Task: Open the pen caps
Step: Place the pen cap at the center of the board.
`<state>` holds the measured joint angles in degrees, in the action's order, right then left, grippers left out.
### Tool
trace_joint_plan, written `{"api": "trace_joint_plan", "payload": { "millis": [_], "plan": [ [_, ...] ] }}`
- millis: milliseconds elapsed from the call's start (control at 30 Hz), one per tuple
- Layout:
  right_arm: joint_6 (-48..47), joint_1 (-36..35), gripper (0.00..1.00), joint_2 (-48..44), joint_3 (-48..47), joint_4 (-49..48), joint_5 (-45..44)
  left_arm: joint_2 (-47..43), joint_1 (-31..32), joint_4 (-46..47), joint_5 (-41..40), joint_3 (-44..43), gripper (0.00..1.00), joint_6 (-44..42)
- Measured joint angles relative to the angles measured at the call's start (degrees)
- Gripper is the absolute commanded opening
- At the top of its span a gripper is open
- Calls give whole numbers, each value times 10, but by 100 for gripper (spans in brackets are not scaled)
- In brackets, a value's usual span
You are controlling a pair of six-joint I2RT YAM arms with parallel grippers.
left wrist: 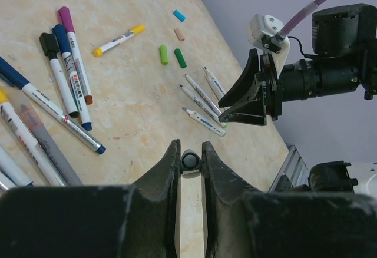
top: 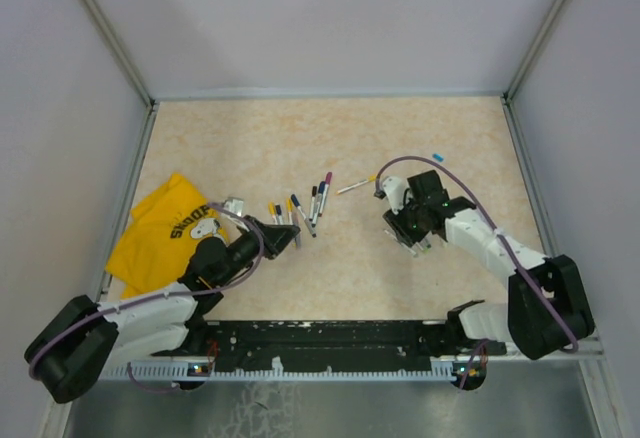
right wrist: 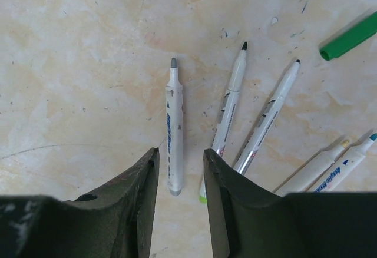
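The beige table (top: 330, 128) is boxed in by pale walls (top: 330, 18) on the left, far and right sides, and its widest open stretch lies between the pens and the far wall. A yellow cloth (top: 160, 238) is bunched against the left edge. The left arm (top: 150, 313) reaches low from the near-left corner toward the middle. The right arm (top: 500, 248) bends in from the near right, its wrist pointing down. The left gripper (left wrist: 189, 149) is pinched narrow on a grey cylinder (left wrist: 189, 161) seen end-on; cap or pen end, I cannot tell. The right gripper (right wrist: 181, 152) stands partly spread, straddling a grey-tipped pen (right wrist: 174, 122) lying on the table, untouched. Capped pens (top: 305, 206) lie mid-table, bare-tipped pens (right wrist: 235, 105) beside the right gripper, and loose pen caps (left wrist: 179, 58) just beyond them.
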<state>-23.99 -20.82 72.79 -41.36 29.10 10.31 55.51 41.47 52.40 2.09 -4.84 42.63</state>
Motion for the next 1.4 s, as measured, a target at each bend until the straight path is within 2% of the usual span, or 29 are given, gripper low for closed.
{"api": "trace_joint_plan", "payload": {
  "millis": [367,733,1233,1400],
  "plan": [
    [-4,0,39,-41,0,2,-4,78,8,17,41,-40,0,6],
    [-5,0,39,-64,0,3,-6,179,82,1,17,-120,0,-12],
    [-4,52,39,-107,0,-3,-31,352,116,-182,-16,-346,1,-78],
    [-3,66,39,-109,0,-4,-35,429,116,-264,-21,-457,2,-120]
  ]
}}
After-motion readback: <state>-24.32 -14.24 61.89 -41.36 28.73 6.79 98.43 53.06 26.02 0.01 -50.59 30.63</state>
